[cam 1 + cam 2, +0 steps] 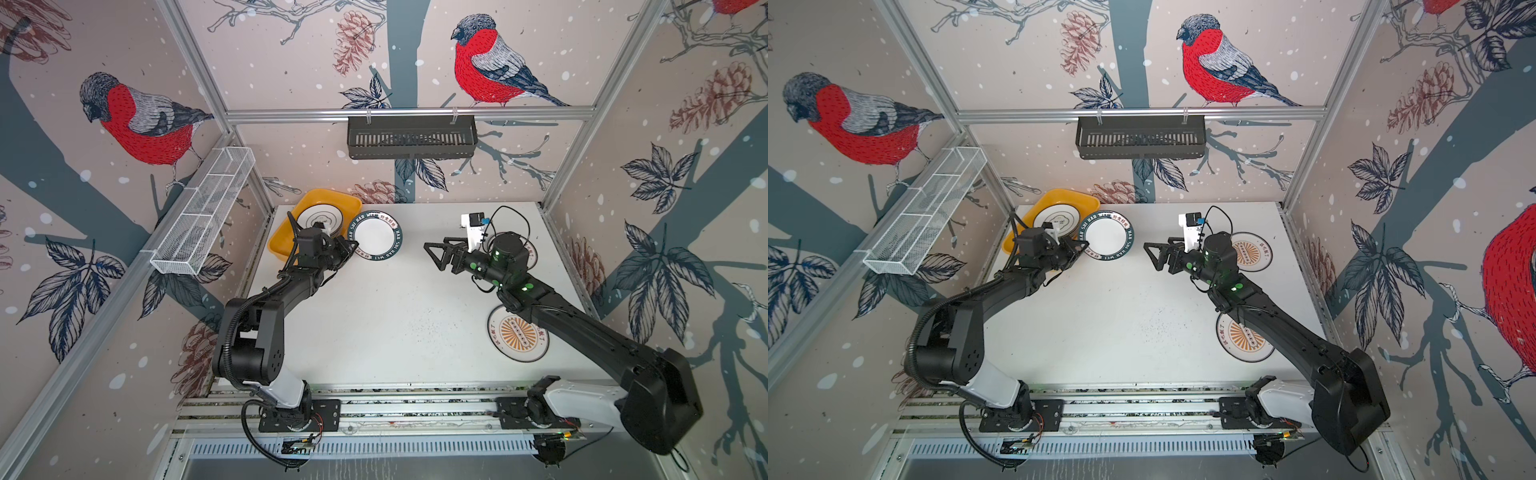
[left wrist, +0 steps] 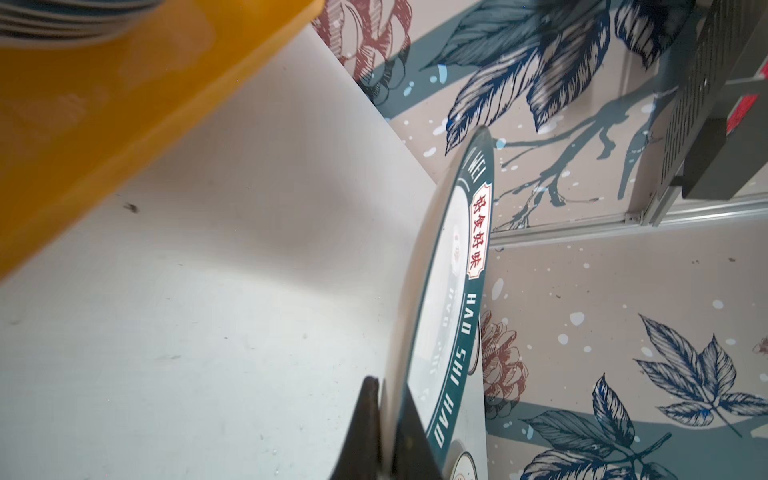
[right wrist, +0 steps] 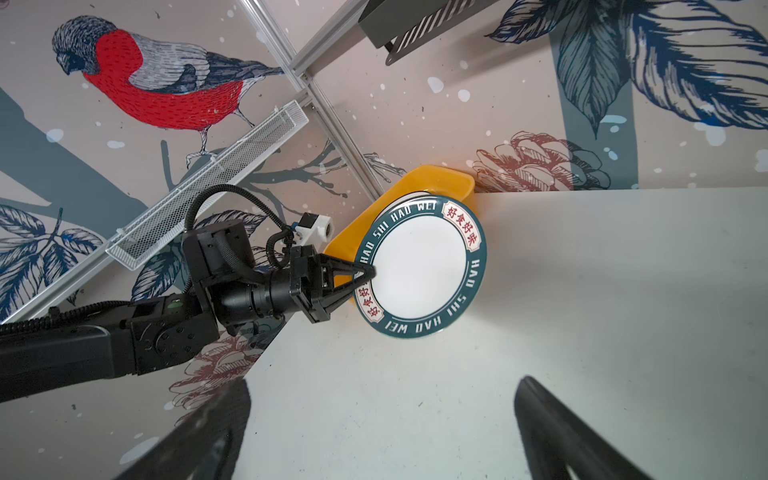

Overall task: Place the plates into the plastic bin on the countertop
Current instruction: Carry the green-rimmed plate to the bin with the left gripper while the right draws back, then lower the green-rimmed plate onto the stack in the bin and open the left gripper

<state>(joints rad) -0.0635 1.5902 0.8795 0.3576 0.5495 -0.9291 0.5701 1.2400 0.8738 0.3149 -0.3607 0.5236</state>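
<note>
Left end effector pinched the green-rimmed plate by its rim beside the bin; stiff, glazed, likely slippery and breakable. Right end effector gaped, empty.

Green-rimmed plate in the left gripper

The left arm bends at the elbow and reaches to the far left, its left gripper pinched tight on the rim of the green-rimmed plate. The right arm stretches inward, its right gripper spread wide (holding nothing) and pointing at its partner.
</note>
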